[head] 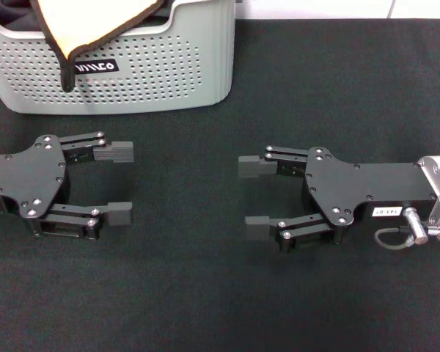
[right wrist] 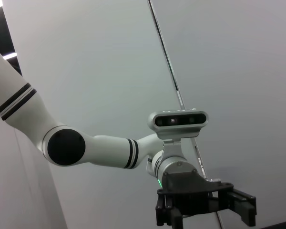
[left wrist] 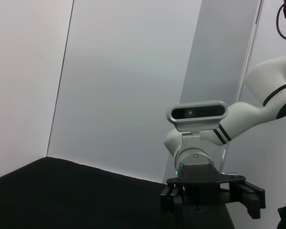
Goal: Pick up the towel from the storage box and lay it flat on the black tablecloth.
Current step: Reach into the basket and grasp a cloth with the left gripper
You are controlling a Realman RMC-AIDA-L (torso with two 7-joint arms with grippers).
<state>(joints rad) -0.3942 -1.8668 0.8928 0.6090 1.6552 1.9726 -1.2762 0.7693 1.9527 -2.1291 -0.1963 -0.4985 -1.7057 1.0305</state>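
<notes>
At the upper left of the head view, the square soft towel [head: 88,26], yellow-orange with black stitched edging, hangs out of the light grey perforated plastic storage box [head: 150,73]. One corner of the towel droops over the box's front wall and ends just beside the small black label with white lettering [head: 95,67]. The box stands on the large plain black tablecloth [head: 220,293], which covers the bench across the rest of that frame.

Lower in the frame, both hands are held well above the cloth, well apart from the box and from each other, pointing toward one another. The left hand [head: 118,182] is at the left edge, its two fingers spread apart with nothing between them. The right hand [head: 254,194] is at centre right, its fingers likewise apart and empty.

The left wrist view shows the right hand [left wrist: 212,200] at the bottom, and the right wrist view shows the left hand [right wrist: 205,210] against a pale wall.
</notes>
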